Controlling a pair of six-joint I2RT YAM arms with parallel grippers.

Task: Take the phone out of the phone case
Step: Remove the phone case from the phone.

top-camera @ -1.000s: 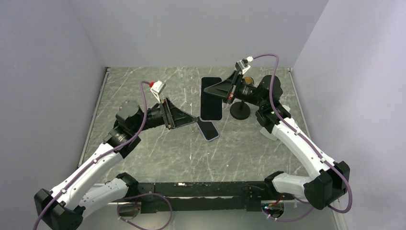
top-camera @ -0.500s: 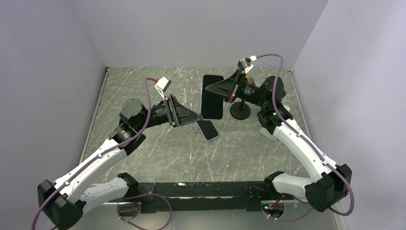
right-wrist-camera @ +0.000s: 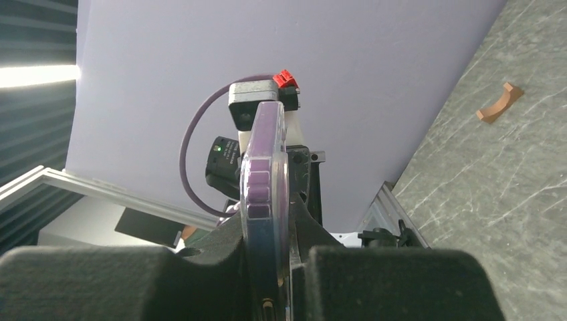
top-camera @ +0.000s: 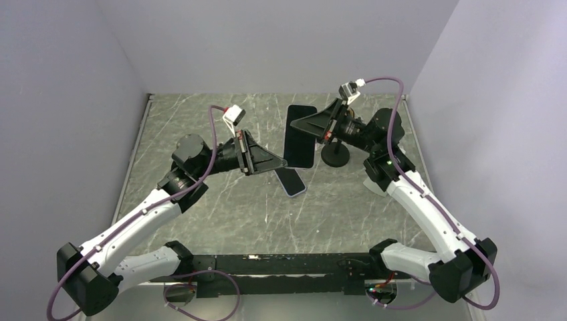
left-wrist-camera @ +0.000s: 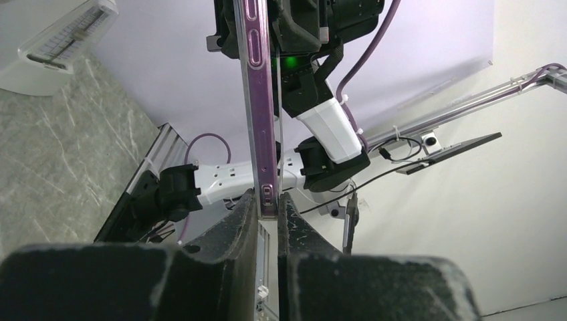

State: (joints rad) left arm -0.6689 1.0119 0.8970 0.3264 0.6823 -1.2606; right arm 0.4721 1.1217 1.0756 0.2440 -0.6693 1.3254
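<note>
Just now, your left end effector [top-camera: 282,162] climbed and swung toward the far right, while your right end effector [top-camera: 294,125] drifted a little to the right. The slim lavender-blue smartphone with the black screen [top-camera: 299,137] shifted right with them. It was held between them, off the marbled grey tabletop [top-camera: 220,214], above its far middle.

Both end effectors were clenched on that phone, the left on its near end and the right on its far left edge. In the wrist views the transparent soft phone case [right-wrist-camera: 283,200] was wrapped round the lavender edge. You could not have told from them whether any corner had come free.

My reading was that the two-handed hold was settled and the peeling had not begun, so the task was at an early stage.

Counted, you had:
- two arms and two end effectors
- one lavender phone, with one clear case on it
- one second phone-shaped slab with a dark face and pale rim [top-camera: 293,182], lying on the tabletop just near of the held phone, which had not moved
- one black round-based stand [top-camera: 334,155], just right of the held phone
- one small curved terracotta piece [right-wrist-camera: 498,103] on the tabletop, seen only from the right wrist
</note>
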